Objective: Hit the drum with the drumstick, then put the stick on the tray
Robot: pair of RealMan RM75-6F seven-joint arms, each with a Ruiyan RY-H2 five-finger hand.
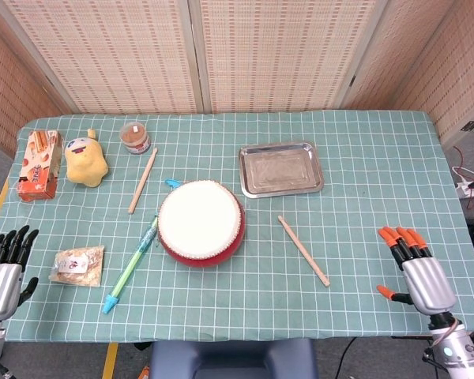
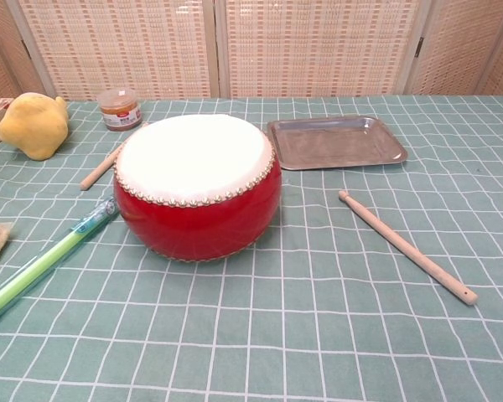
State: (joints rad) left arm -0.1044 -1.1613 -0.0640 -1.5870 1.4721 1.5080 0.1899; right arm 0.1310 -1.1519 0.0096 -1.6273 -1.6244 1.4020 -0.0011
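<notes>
A red drum point(image 1: 201, 222) point(image 2: 198, 186) with a white skin stands mid-table. One wooden drumstick point(image 1: 303, 250) point(image 2: 407, 245) lies on the cloth to its right. A second drumstick point(image 1: 142, 180) point(image 2: 100, 167) lies to the drum's far left. The steel tray point(image 1: 280, 168) point(image 2: 336, 141) sits behind the right stick and holds nothing. My right hand point(image 1: 415, 272) hovers at the table's front right, fingers spread, holding nothing, well right of the near stick. Off the front left corner my left hand point(image 1: 3, 268) is open too. The chest view shows neither hand.
A green pen point(image 1: 130, 267) point(image 2: 44, 263) lies left of the drum. A snack packet point(image 1: 77, 264), a yellow plush toy point(image 1: 86, 159) point(image 2: 33, 125), a snack box point(image 1: 39, 164) and a small jar point(image 1: 134, 136) point(image 2: 120, 109) occupy the left side. Woven screens close off the back.
</notes>
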